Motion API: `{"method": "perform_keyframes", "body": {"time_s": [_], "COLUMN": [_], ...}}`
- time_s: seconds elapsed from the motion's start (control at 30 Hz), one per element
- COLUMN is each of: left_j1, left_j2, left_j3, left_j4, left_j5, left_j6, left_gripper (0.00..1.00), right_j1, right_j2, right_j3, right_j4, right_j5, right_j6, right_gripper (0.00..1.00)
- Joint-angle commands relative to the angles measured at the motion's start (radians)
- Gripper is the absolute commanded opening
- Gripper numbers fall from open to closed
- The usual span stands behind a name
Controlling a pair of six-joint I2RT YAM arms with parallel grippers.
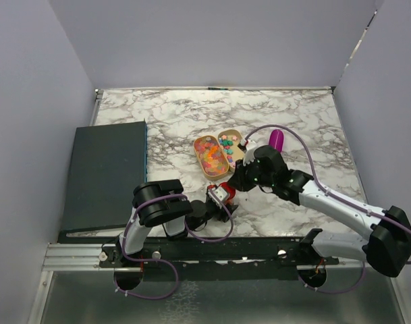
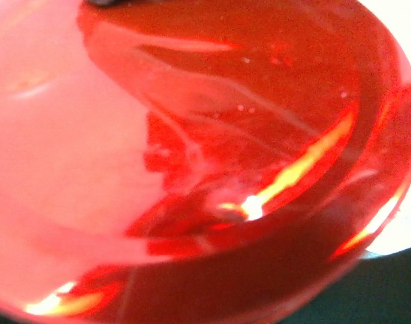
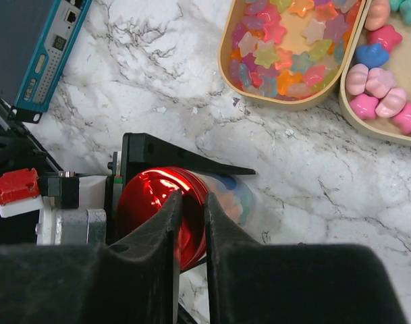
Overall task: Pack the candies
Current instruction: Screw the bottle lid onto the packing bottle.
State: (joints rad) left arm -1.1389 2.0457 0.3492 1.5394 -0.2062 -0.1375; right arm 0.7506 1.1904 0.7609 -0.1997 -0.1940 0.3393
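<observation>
The candies (image 3: 286, 47) are small star-shaped sweets in pink, orange, yellow, green and purple, heaped in an oval wooden tray (image 3: 223, 54) on the marble counter (image 1: 192, 111). A 2nd wooden tray (image 3: 345, 101) lies just beside it, touching or nearly so, and holds fewer, larger sweets (image 3: 377, 84) in pink, blue and teal. A few more pastel pieces show through the wall of a clear jar (image 3: 235, 199) in front of the trays, nearer the arm bases.

That jar is capped by a shiny red lid (image 3: 148, 202). The right claw (image 3: 194, 197) reaches onto the lid from the side, its 2 fingers drawn close together with their tips at the lid. The left claw (image 1: 222, 196) holds the jar from the other side. Only 1 of its black fingers (image 3: 178, 154) shows in the right wrist view, lying along the lid and the jar wall. The left wrist view is filled by the blurred red lid, so close that nothing else can be read there.

A purple scoop (image 1: 277, 140) lies on the counter to the right of the trays, apart from them. A dark flat box (image 1: 104, 175) sits at the counter's left edge, well away from the jar.
</observation>
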Motion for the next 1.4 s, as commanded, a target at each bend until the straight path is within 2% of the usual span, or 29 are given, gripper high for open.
{"method": "perform_keyframes", "body": {"time_s": [0.0,0.43,0.63,0.8,1.0,1.03,1.07,1.1,1.37], "left_j1": [0.005,0.007,0.007,0.004,-0.001,-0.002,-0.004,-0.005,-0.025], "left_j2": [0.049,0.043,0.063,0.073,0.059,0.057,0.055,0.054,0.027], "left_j3": [-0.019,0.056,0.083,0.090,0.069,0.066,0.062,0.059,0.028], "left_j4": [0.076,-0.023,-0.030,-0.030,-0.030,-0.030,-0.030,-0.030,-0.030], "left_j5": [0.045,0.029,0.023,0.011,-0.021,-0.025,-0.029,-0.030,-0.058], "left_j6": [-0.069,-0.042,-0.017,0.012,0.027,0.028,0.030,0.032,0.034], "left_gripper": [0.25,0.24,0.31,0.45,0.58,0.63,0.89,0.98,0.99], "right_j1": [0.010,0.021,0.021,0.021,0.021,0.021,0.021,0.021,0.021], "right_j2": [-0.050,-0.380,-0.497,-0.511,-0.490,-0.489,-0.487,-0.486,-0.472], "right_j3": [-0.075,-0.234,-0.163,-0.129,-0.110,-0.109,-0.108,-0.106,-0.088], "right_j4": [-0.070,-0.189,-0.286,-0.294,-0.284,-0.284,-0.282,-0.280,-0.276], "right_j5": [-0.079,-0.038,0.130,0.185,0.184,0.183,0.183,0.183,0.191], "right_j6": [0.011,0.147,0.201,0.206,0.200,0.198,0.196,0.193,0.175], "right_gripper": [0.14,0.11,0.24,0.35,0.37,0.38,0.38,0.38,0.40]}}
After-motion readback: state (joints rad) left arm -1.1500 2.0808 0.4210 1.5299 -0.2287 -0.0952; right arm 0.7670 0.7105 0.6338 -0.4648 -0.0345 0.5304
